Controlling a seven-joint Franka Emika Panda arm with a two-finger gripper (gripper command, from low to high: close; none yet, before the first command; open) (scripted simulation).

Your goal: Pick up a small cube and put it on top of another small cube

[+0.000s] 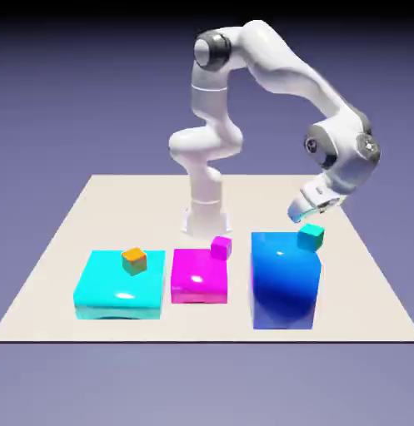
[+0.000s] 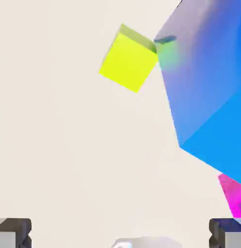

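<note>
Hovering above the table with nothing between its fingers, the gripper (image 1: 303,213) hangs just behind the blue block.

Seen from the hand view, both grey fingertips (image 2: 13,232) sit at the bottom corners, far apart, and only bare table (image 2: 69,155) shows between them. A small yellow cube (image 2: 128,60) lies on the table beside the big blue block (image 2: 209,87), just next to its wall; whether they touch I cannot tell. In the exterior view, a small teal cube (image 1: 311,237) rests on the blue block's top, at its far corner toward the exterior view's right, in front of the gripper. A small magenta cube (image 1: 221,246) sits on the far corner of the flat magenta block (image 1: 197,279) in the middle. A small orange cube (image 1: 134,260) rests on the wide cyan block (image 1: 110,291) near the table's front edge, on the exterior view's left.
</note>
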